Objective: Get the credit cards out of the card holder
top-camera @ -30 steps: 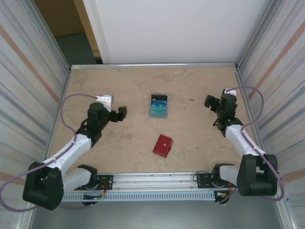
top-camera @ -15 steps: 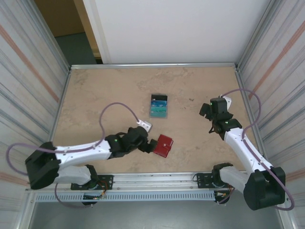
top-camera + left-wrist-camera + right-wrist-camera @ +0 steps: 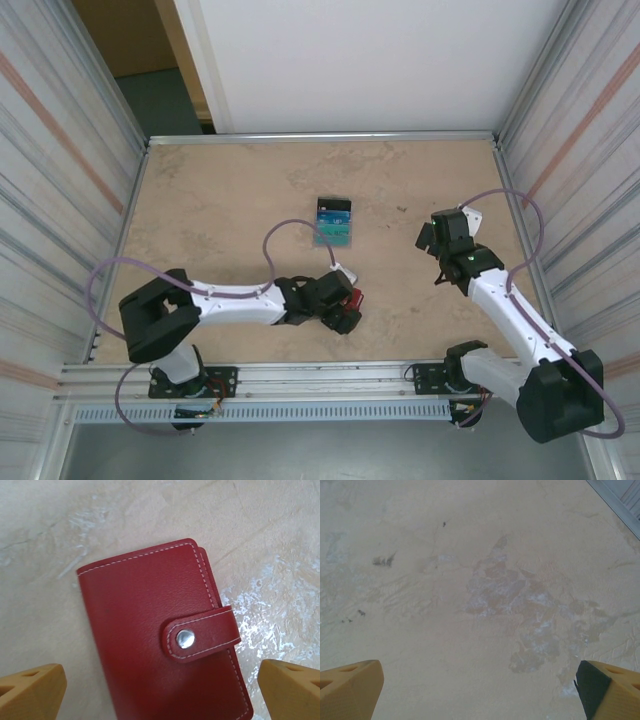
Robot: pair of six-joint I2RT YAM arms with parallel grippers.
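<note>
The card holder (image 3: pixel 353 299) is a red folding wallet lying closed near the table's front middle. In the left wrist view the card holder (image 3: pixel 150 625) has its snap tab (image 3: pixel 200 637) fastened. My left gripper (image 3: pixel 340 310) hangs right over it, open, and the left gripper (image 3: pixel 160 695) has a yellow fingertip on either side of the wallet, not touching it. A small pile of blue and teal credit cards (image 3: pixel 333 223) lies further back on the table. My right gripper (image 3: pixel 432 238) hovers open at the right, and the right gripper (image 3: pixel 480 690) has bare table beneath it.
The beige mottled table (image 3: pixel 230 200) is fenced by a metal rail at the back (image 3: pixel 320 137) and ribbed walls on both sides. The left arm (image 3: pixel 230 305) stretches low across the front, its purple cable looping above it.
My left arm swung from the left side across the front to the wallet and now covers most of it. The right gripper drifted a little toward the centre and front.
</note>
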